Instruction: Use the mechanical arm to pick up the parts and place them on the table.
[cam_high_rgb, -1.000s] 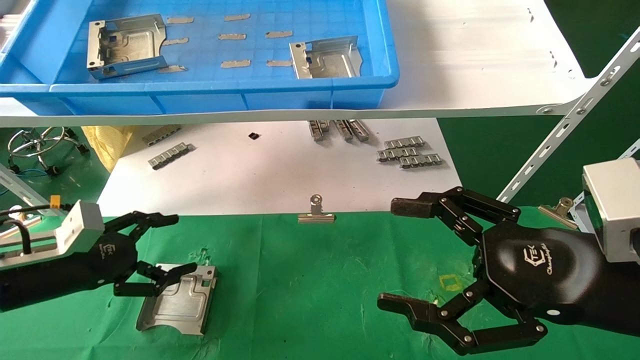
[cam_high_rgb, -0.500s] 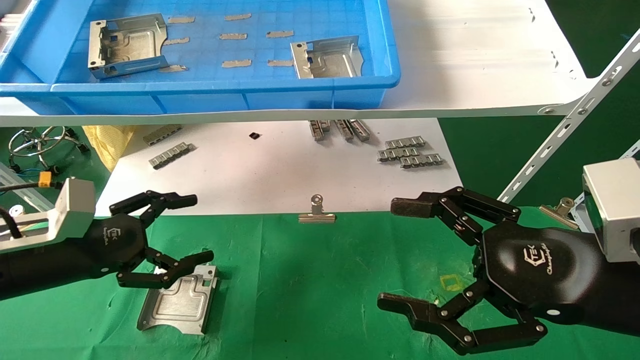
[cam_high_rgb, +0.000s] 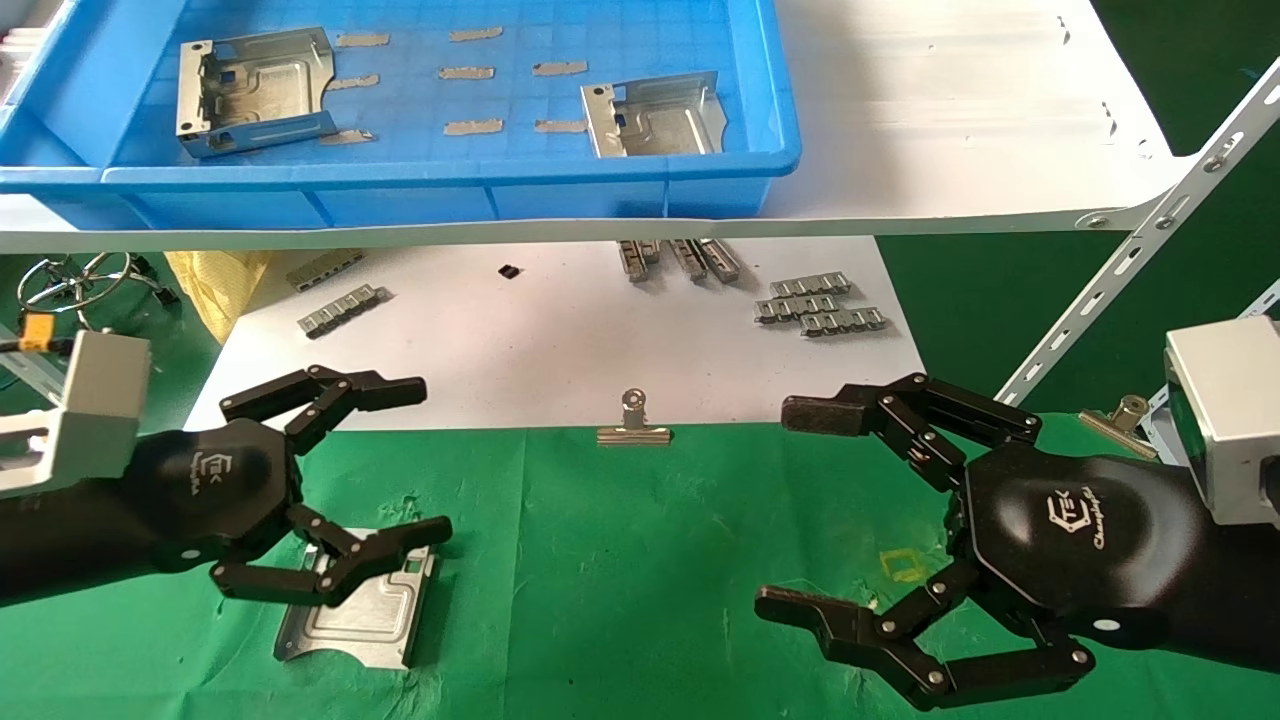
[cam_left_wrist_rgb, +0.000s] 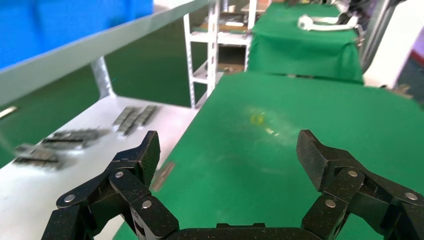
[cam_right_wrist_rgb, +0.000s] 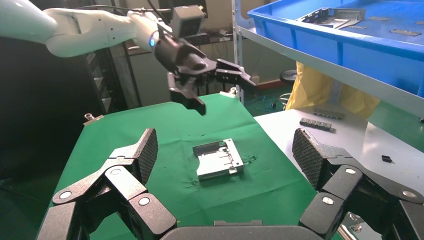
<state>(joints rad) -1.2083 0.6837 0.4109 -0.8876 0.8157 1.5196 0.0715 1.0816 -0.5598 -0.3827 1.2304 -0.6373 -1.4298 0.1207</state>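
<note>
Right hand: we are keeping our right hand (cam_high_rgb: 795, 515) parked high over the green table (cam_high_rgb: 640, 560), fingers spread wide apart and holding nothing.
Left hand: our left hand (cam_high_rgb: 430, 460) is hovering clear above the placed tray (cam_high_rgb: 355, 605), fingers apart and empty; the right wrist view is showing it well off the cloth.
Placed tray: it is lying flat on the table, its long axis running toward and away from us, curved cut-out edge facing us.
Bin: two more trays, one at (cam_high_rgb: 255, 90) and one at (cam_high_rgb: 655, 115), are waiting in the blue bin (cam_high_rgb: 640, 195) on the shelf beyond, up and ahead of both hands.
Nearer arm: we are judging the left hand closer to the left-side tray, the right-side one lying about midway.
</note>
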